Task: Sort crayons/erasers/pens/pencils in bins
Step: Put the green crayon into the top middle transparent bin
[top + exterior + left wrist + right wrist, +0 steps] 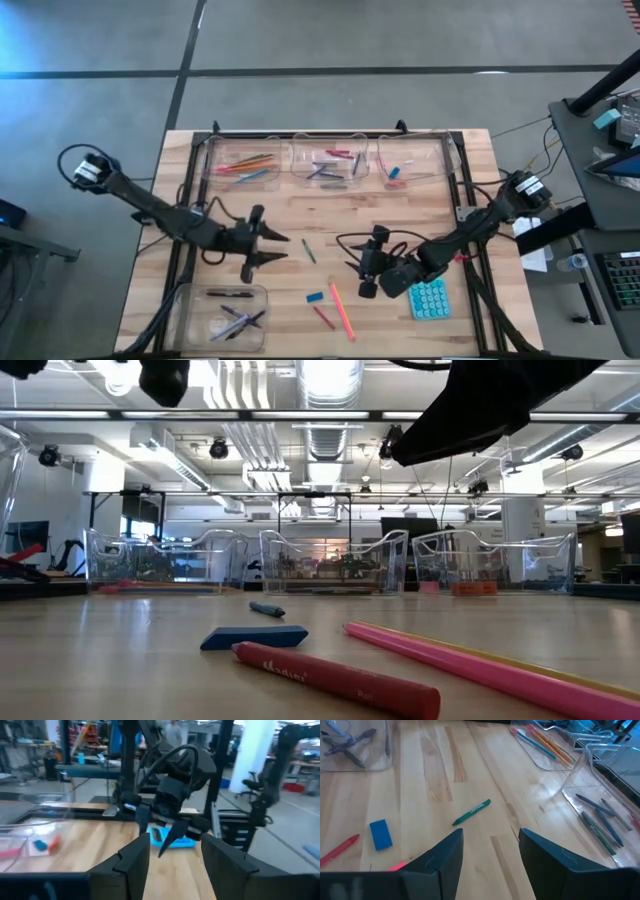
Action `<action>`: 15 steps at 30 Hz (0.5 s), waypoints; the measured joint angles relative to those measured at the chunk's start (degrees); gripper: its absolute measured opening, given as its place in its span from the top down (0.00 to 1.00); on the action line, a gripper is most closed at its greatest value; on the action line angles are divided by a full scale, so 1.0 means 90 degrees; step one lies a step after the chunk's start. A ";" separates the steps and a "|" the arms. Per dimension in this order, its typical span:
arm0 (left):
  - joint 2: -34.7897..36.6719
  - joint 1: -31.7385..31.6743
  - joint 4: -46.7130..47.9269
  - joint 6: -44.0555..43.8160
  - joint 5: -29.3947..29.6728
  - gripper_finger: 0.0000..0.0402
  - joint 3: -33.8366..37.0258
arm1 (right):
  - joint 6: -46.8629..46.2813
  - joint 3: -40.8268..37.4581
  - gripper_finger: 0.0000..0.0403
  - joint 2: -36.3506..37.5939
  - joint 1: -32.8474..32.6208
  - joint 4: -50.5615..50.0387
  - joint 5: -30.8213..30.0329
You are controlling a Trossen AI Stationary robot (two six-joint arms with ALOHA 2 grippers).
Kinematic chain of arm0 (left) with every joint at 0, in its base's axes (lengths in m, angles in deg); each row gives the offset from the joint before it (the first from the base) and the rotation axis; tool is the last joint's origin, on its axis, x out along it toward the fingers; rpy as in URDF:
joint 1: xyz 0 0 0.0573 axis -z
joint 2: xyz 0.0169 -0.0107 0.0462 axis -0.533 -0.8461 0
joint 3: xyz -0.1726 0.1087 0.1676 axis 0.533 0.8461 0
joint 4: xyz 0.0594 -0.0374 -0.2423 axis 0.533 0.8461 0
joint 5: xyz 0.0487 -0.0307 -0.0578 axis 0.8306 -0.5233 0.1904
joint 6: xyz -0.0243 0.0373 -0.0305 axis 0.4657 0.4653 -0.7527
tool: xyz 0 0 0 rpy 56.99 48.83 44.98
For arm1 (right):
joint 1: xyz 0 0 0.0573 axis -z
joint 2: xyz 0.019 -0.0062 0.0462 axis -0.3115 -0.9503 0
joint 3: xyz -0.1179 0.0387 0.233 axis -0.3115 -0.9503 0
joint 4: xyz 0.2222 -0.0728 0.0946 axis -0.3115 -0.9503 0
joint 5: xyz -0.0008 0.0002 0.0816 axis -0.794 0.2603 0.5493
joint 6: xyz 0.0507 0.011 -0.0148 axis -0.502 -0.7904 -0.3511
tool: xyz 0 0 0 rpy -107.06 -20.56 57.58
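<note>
Nearest my low lens lies a red crayon (pixel 335 678), with a long pink pencil (pixel 480 668) just beside it and a flat blue eraser (pixel 253 637) a little farther back. Working outward from the jaws: the right gripper (pixel 487 855) hangs over the middle of the bench (pixel 400 210) with its jaws apart and nothing between them. A green crayon (pixel 471 812) lies just ahead of it, with the blue eraser off to one side. The left gripper (pixel 172 860) also has its jaws apart and empty, hovering over the bench between the lone near bin (pixel 220 315) and the far row of bins (pixel 330 160).

I judge all these pieces light and rigid. The crayons are waxy and round, so they may roll or slip; I would pinch one across its middle, with the jaws square to its length. The pencil is long and thin, so I would take it near its centre to keep it from tipping. The eraser is low and flat, so the jaws must come right down to the wood and close on its short sides; rubber should give good friction.

The far bins hold pencils, crayons and erasers; the near one holds dark pens (pixel 240 320). A teal square with round bumps (pixel 428 298) sits by the right arm, not for sorting.
</note>
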 joint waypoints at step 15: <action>0.0024 0.0032 0.0091 0.0211 0.0293 0.59 0.0048 | 0.0087 0.0078 0.55 -0.0467 0.0383 0.0884 0.0722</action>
